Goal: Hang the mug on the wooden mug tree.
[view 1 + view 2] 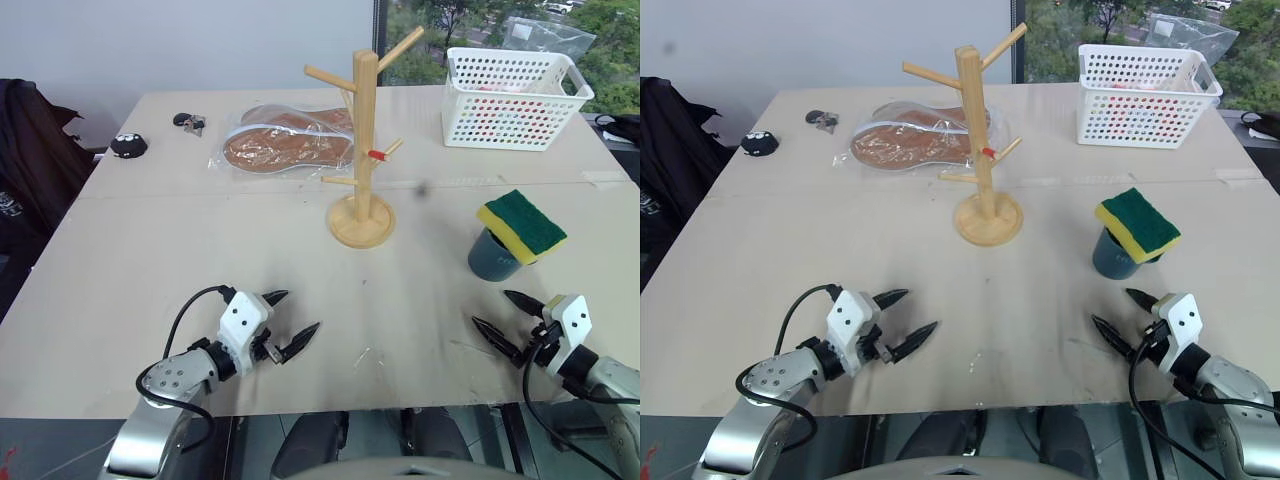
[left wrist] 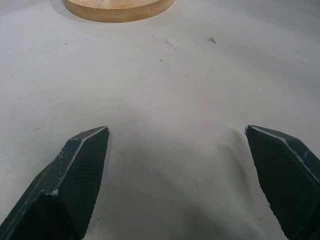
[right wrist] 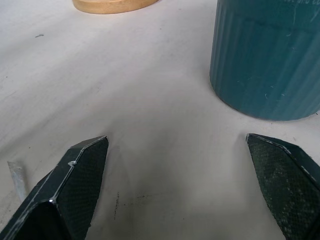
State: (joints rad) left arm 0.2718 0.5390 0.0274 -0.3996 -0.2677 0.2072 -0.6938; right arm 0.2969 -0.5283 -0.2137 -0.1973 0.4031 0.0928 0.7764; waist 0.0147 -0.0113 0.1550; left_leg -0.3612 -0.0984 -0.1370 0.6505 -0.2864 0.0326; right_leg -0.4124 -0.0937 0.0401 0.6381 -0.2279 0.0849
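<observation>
Both claws gape empty, low over table (image 1: 150, 250): right gripper (image 1: 508, 320) just short of mug, left gripper (image 1: 293, 318) well off to the other side. Task not started. Wooden mug tree (image 1: 362, 150) stands mid-table w/ all pegs bare. Mug (image 1: 492, 256) sits upright to tree's right, sponge (image 1: 521, 225) lying across its mouth; that likely needs clearing first. Right wrist view gives mug's ribbed wall up close; head views give sponge on top. Handle not visible.
</observation>
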